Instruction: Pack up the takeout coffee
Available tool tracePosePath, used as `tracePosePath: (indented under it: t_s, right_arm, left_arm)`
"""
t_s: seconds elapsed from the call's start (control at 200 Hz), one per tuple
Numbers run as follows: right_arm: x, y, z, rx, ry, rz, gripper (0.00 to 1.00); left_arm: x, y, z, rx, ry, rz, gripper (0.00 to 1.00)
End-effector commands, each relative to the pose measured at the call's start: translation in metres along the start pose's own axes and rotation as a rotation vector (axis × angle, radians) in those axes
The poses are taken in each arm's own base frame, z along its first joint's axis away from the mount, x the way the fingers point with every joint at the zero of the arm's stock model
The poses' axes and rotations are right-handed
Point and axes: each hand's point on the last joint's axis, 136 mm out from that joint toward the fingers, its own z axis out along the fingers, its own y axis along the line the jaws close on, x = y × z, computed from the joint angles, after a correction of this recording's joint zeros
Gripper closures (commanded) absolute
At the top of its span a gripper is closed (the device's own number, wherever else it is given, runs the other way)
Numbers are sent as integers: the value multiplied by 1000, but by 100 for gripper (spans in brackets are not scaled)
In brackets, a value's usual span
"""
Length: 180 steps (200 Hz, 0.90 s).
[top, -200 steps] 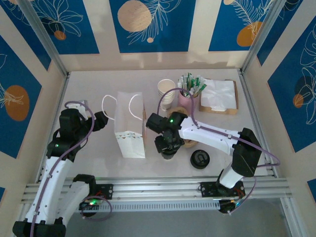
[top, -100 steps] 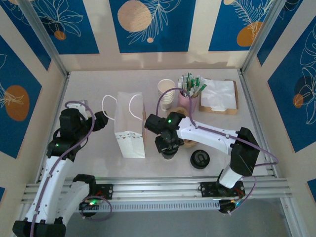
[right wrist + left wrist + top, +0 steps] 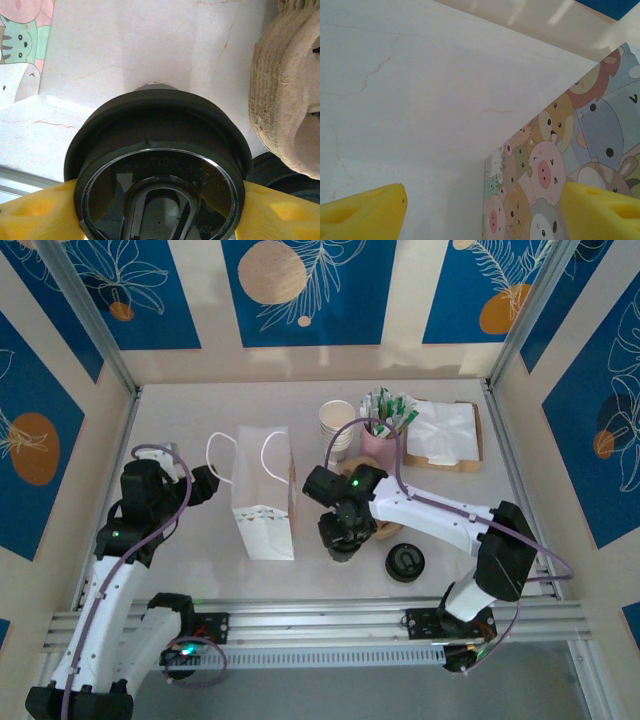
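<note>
Fingers (image 3: 35,215) of the right gripper (image 3: 158,200) hug the takeout coffee (image 3: 160,135). One yellow pad presses on each side of its round black lid, so the cup is gripped. From the top camera, this gripper hangs over the cup near the middle of the table (image 3: 180,560), and most of the cup is hidden under it. The coffee sits at about 4 o'clock from the white paper bag (image 3: 265,495), close to it but not touching. The bag has two loop handles at its 12 o'clock end. A brown pulp cup holder (image 3: 386,531) sits just at 1 o'clock of the coffee, partly under the right arm. A loose black lid (image 3: 405,562) lies on the table at 4 o'clock of the coffee, a little way off. Far back at 12 o'clock of the coffee stands a stack of cream cups (image 3: 337,425). A pink cup full of sticks (image 3: 380,440) is just at its 3 o'clock side. A tray of white napkins (image 3: 442,435) comes next, farther toward 3 o'clock. The left gripper (image 3: 207,483) hangs at 9 o'clock of the bag, just beside it. Its yellow fingers (image 3: 365,212) are spread wide apart with nothing between them. From its own camera, the side of the bag is covered in cartoon animals.
</note>
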Motion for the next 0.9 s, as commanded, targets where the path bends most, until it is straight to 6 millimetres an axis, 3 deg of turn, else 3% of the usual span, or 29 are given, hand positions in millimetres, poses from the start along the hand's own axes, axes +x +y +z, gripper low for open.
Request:
tracePosePath:
  t_s: [0.0,0.495,0.895]
  right_arm:
    - [36,-34,24,225,178,-37,46]
    - [11,-17,-23,59,2,-102,31]
    - [15,-12,-21,21,4,-77,23]
  left_arm:
    - [0,2,2,2,-3,-14,20]
    - [0,2,1,2,-3,-15,20]
    - [0,1,1,6,-5,-15,20]
